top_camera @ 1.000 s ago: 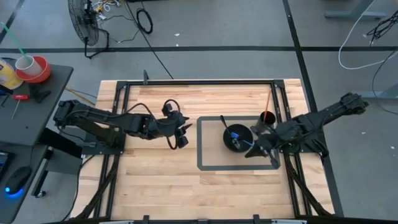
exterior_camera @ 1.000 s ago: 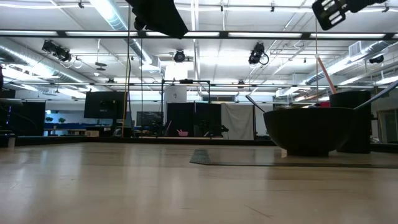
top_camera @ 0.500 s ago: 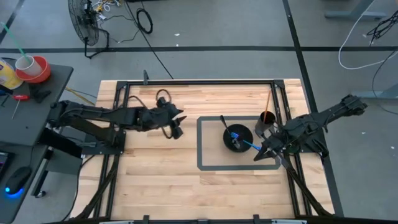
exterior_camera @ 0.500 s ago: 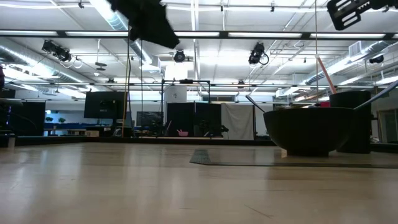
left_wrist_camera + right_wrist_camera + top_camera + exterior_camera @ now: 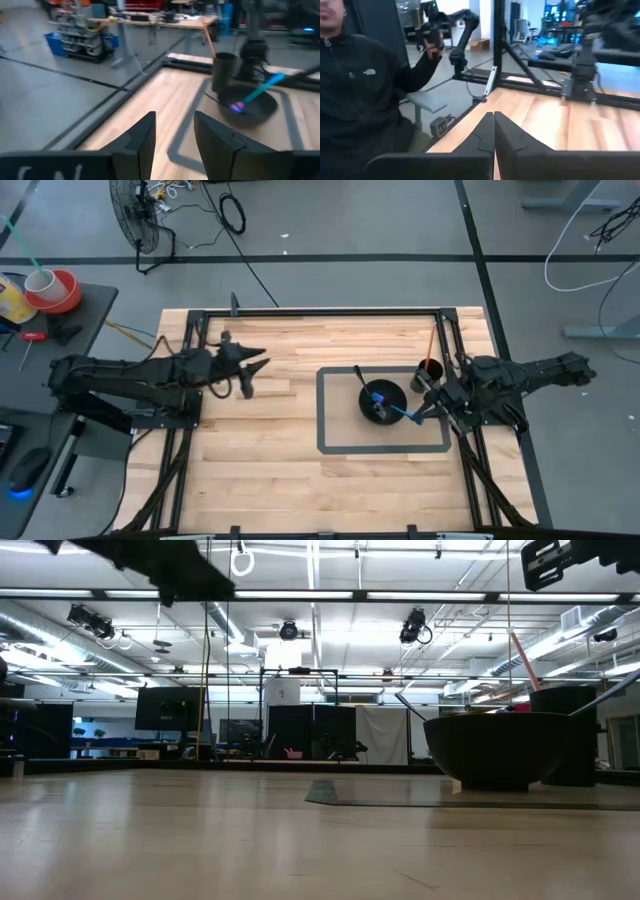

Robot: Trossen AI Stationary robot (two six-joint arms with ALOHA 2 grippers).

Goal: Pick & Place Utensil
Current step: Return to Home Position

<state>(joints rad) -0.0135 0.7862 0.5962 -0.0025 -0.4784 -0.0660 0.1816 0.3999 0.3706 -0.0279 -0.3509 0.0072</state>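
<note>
A blue utensil (image 5: 405,412) lies with its head in the black bowl (image 5: 382,398) and its handle leaning over the bowl's right rim; the left wrist view shows the blue utensil (image 5: 257,90) too. A black utensil (image 5: 360,375) also rests in the bowl. A dark cup (image 5: 430,368) beside the bowl holds an orange stick. My left gripper (image 5: 250,365) hangs open over the table's left part, far from the bowl, its fingers (image 5: 145,137) apart. My right gripper (image 5: 432,388) is shut and empty beside the cup, its fingers (image 5: 487,132) pressed together.
A grey taped rectangle (image 5: 335,448) frames the bowl. A black frame rail (image 5: 320,310) runs along the table's edges. A person (image 5: 360,90) in a dark jacket sits beyond the table in the right wrist view. Bare wood lies at the near side (image 5: 300,490).
My left gripper has drawn back toward the table's left edge, away from the bowl. My right gripper has pulled back toward the right edge and swung toward the cup. The blue utensil has stayed in the bowl.
</note>
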